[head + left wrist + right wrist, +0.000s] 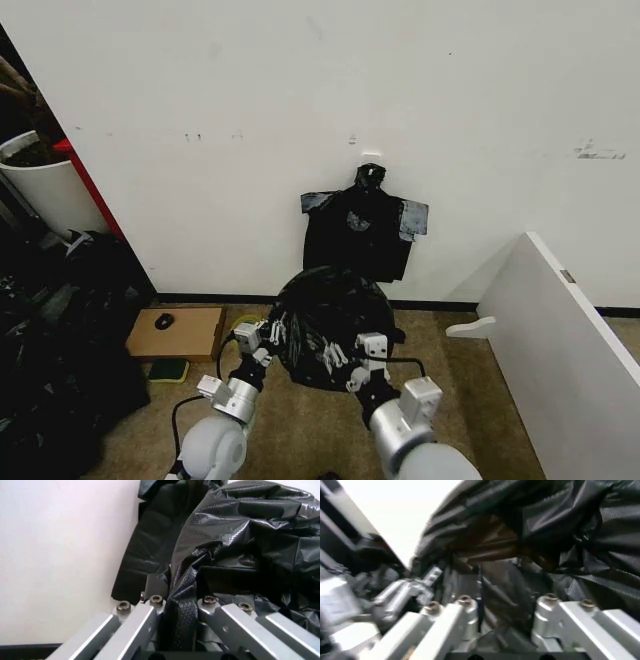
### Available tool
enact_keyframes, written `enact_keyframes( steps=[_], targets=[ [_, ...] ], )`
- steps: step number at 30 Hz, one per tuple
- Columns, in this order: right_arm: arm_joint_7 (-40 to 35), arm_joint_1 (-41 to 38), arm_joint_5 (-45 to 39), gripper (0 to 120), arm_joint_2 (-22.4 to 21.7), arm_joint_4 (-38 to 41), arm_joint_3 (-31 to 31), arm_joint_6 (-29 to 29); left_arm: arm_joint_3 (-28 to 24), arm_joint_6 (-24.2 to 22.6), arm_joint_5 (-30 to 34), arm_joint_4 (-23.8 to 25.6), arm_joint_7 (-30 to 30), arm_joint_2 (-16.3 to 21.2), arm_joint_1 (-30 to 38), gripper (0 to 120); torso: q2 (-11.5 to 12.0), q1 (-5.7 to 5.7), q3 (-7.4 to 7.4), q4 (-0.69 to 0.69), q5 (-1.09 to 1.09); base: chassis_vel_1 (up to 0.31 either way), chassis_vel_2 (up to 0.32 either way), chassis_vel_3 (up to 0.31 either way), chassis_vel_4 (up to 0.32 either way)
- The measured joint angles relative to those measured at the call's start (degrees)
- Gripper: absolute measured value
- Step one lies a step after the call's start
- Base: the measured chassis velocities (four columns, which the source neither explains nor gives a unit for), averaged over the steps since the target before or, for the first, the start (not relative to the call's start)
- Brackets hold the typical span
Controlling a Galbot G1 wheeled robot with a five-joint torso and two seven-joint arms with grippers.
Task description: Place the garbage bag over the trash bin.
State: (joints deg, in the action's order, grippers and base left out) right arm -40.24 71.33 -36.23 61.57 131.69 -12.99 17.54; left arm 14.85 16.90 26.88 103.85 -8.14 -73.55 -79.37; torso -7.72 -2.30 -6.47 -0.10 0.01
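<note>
Wall (300,100), plain white, rises behind a flat black bundle (362,235) hanging from a hook. Below it, the garbage bag (325,320) bulges glossy and crinkled over the floor (300,430); thin and floppy, it probably slips easily, so its edge is the place to hold. The left gripper (177,605) pinches a fold; the right gripper (502,605) is closing on film opposite. No bin visible.

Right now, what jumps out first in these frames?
The black garbage bag, bunched into a glossy mound above the floor by the wall, with the left pincer gripping it and the right pincer still closing on it. Just behind it, a flat black bundle hangs on the white wall.
</note>
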Motion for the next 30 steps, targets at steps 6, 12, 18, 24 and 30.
enact_keyframes(
  steps=[6, 12, 18, 24, 30],
  targets=[
    [-6.56, -4.70, -3.98, 0, 1.43, -4.63, -1.04, 3.78, -0.05, 0.56, -1.13, -0.85, -0.51, -0.27, 0.65, 3, 0.00, 0.00, 0.00, 0.00, 0.00, 0.000, 0.000, 0.000, 0.000],
    [-10.86, -9.42, -9.81, 0, 2.49, -7.60, -1.42, 5.58, -0.10, 1.68, -1.79, -1.66, -1.68, -0.44, 0.78, 3, 0.00, 0.00, 0.00, 0.00, 0.01, 0.000, 0.000, 0.000, 0.000],
    [-14.04, -12.06, -13.86, 0, 3.28, -10.45, -1.97, 6.77, -0.17, 3.43, -3.39, -2.08, -3.26, -1.03, 0.76, 3, 0.00, 0.00, 0.00, 0.00, 0.01, 0.000, 0.000, 0.000, 0.000],
    [-15.71, -13.85, -14.24, 0, 4.69, -13.92, -2.44, 7.20, -0.26, 4.10, -3.57, -2.37, -3.99, -1.59, 1.04, 3, 0.00, 0.00, 0.00, 0.00, 0.01, 0.000, 0.000, 0.000, 0.000],
    [-15.83, -14.99, -13.34, 0, 5.52, -16.70, -2.80, 7.26, -0.42, 4.23, -3.63, -2.90, -4.35, -2.30, 1.28, 3, 0.00, 0.00, 0.00, 0.00, 0.01, 0.000, 0.000, 0.000, 0.000]
  ],
)
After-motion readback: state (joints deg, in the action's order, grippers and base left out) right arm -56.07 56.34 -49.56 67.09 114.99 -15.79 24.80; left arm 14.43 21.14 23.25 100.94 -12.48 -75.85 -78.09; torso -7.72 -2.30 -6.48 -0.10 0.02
